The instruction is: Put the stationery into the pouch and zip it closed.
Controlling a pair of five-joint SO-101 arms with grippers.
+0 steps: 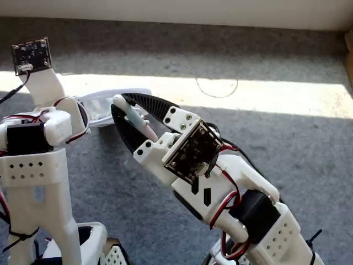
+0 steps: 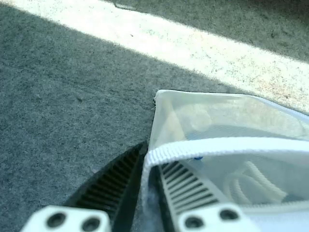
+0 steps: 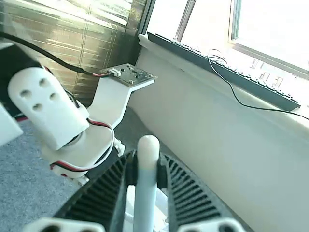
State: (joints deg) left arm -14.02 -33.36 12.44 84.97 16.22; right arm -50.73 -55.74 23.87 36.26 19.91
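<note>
A translucent white mesh pouch (image 1: 118, 102) lies on the grey carpet, its woven rim (image 2: 217, 145) lifted. My left gripper (image 2: 150, 159) is shut on the corner of that rim. Something pale and rope-like (image 2: 251, 181) shows through the mesh inside. My right gripper (image 1: 118, 103) hovers just right of the pouch, its black jaws shut on a pale pen (image 1: 139, 122) with a pinkish end. In the right wrist view the pen (image 3: 145, 174) stands up between the ribbed fingers (image 3: 104, 193), its rounded tip pointing away from the camera.
Grey carpet (image 1: 276, 138) covers the floor, with a sunlit band (image 1: 265, 96) across the back and a thin wire loop (image 1: 217, 88) lying in it. A white wall base (image 1: 193, 11) runs along the far side. The left arm's body (image 3: 63, 121) stands close to my right gripper.
</note>
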